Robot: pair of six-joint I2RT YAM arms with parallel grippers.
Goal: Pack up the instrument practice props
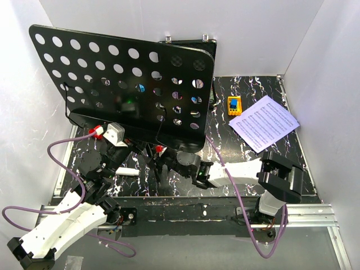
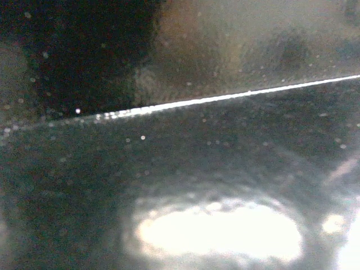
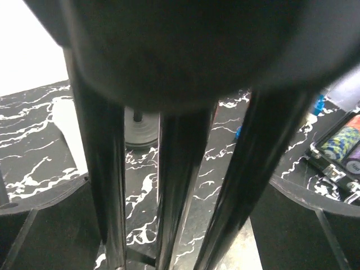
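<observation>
The black music stand's perforated desk (image 1: 124, 84) fills the upper left of the top view and hides its pole. My left gripper (image 1: 116, 140) reaches up under the desk's lower lip, and its fingers are hidden. The left wrist view is a dark blur with one bright edge line (image 2: 225, 97). My right gripper (image 1: 179, 163) is at the stand's base. In its wrist view three black stand legs (image 3: 174, 185) run between its spread fingers (image 3: 34, 225). A sheet-music page (image 1: 264, 122) lies at the right. The microphone's round base (image 3: 139, 128) stands beyond the legs.
A yellow toy block (image 1: 234, 105) lies near the sheet music. The open case of poker chips (image 3: 340, 149) sits to the right of the legs. White walls enclose the black marbled table (image 1: 253, 163) on three sides. A purple cable (image 1: 225, 169) crosses the right arm.
</observation>
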